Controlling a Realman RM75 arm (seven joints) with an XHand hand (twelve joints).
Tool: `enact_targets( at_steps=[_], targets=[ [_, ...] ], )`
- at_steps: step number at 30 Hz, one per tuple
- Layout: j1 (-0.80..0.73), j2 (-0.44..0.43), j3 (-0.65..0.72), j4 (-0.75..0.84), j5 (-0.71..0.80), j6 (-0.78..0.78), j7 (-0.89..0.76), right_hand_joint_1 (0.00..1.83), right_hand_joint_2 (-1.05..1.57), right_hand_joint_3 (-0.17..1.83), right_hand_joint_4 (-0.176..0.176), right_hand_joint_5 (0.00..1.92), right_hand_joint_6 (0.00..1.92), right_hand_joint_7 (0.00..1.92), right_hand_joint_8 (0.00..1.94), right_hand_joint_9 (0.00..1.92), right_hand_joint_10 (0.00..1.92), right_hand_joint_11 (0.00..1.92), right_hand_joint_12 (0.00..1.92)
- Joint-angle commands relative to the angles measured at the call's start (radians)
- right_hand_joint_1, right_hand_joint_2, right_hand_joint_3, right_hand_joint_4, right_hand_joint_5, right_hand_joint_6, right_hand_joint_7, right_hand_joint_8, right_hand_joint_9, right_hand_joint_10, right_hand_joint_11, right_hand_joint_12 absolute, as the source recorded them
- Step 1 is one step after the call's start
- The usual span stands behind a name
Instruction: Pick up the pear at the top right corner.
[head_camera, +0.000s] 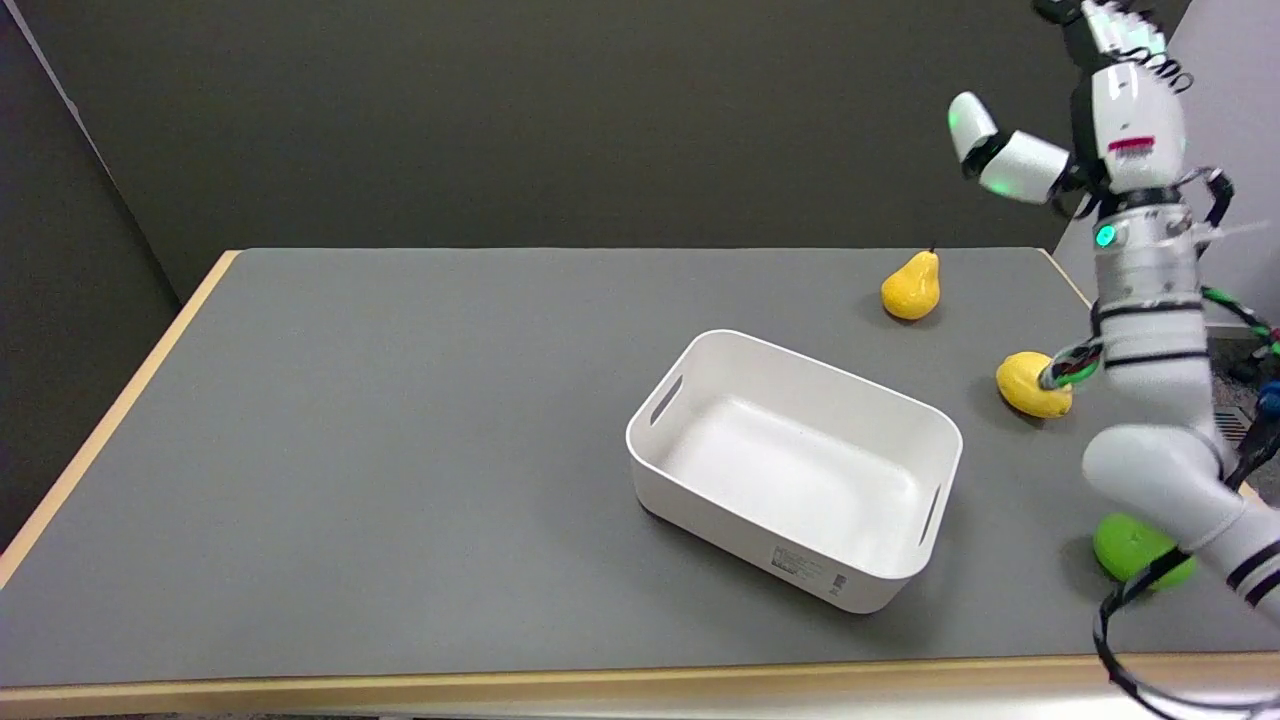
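While right hand (1090, 110) hovers apparently empty, smooth teardrop pear (911, 286) stands.

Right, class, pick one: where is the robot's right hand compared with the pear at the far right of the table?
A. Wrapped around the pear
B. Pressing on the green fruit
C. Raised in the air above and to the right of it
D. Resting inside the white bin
C: the right hand is raised above table level, holding nothing, while the pear stands untouched on the table.

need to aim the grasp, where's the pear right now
In the head view the pear stands upright near the table's far right edge, beyond the white bin and up-left of the lemon.
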Motion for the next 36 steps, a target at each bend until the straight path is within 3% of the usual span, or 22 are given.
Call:
enact_targets(
  at_steps=[1, 5, 9, 11, 13, 17, 20, 36],
  targets=[
    [0.266, 0.126, 0.015, -0.172, 0.470, -0.382, -0.470, 0.38, 0.59, 0.79, -0.057, 0.20, 0.39, 0.12, 0.27, 0.00, 0.50, 0.00, 0.96],
    [0.334, 0.129, -0.053, -0.210, 0.535, -0.422, -0.510, 0.35, 0.58, 0.78, -0.074, 0.20, 0.39, 0.12, 0.27, 0.00, 0.48, 0.00, 0.95],
    [0.390, 0.129, -0.136, -0.263, 0.561, -0.455, -0.516, 0.31, 0.56, 0.78, -0.111, 0.20, 0.41, 0.13, 0.29, 0.00, 0.52, 0.00, 0.96],
    [0.425, 0.129, -0.193, -0.298, 0.580, -0.457, -0.516, 0.28, 0.50, 0.87, -0.135, 0.17, 0.49, 0.11, 0.37, 0.00, 0.54, 0.00, 0.97],
    [0.448, 0.128, -0.231, -0.324, 0.598, -0.457, -0.516, 0.30, 0.56, 0.76, -0.148, 0.20, 0.43, 0.14, 0.30, 0.00, 0.55, 0.00, 0.98],
    [0.495, 0.118, -0.303, -0.399, 0.619, -0.457, -0.516, 0.29, 0.56, 0.76, -0.172, 0.20, 0.44, 0.15, 0.31, 0.00, 0.57, 0.00, 1.00],
    [0.502, 0.104, -0.315, -0.446, 0.620, -0.456, -0.516, 0.27, 0.51, 0.87, -0.176, 0.17, 0.51, 0.11, 0.38, 0.00, 0.57, 0.00, 1.02],
    [0.448, 0.039, -0.315, -0.592, 0.643, -0.454, -0.509, 0.26, 0.52, 0.90, -0.174, 0.18, 0.51, 0.24, 0.46, 0.03, 0.66, 0.00, 1.07]
  ],
)
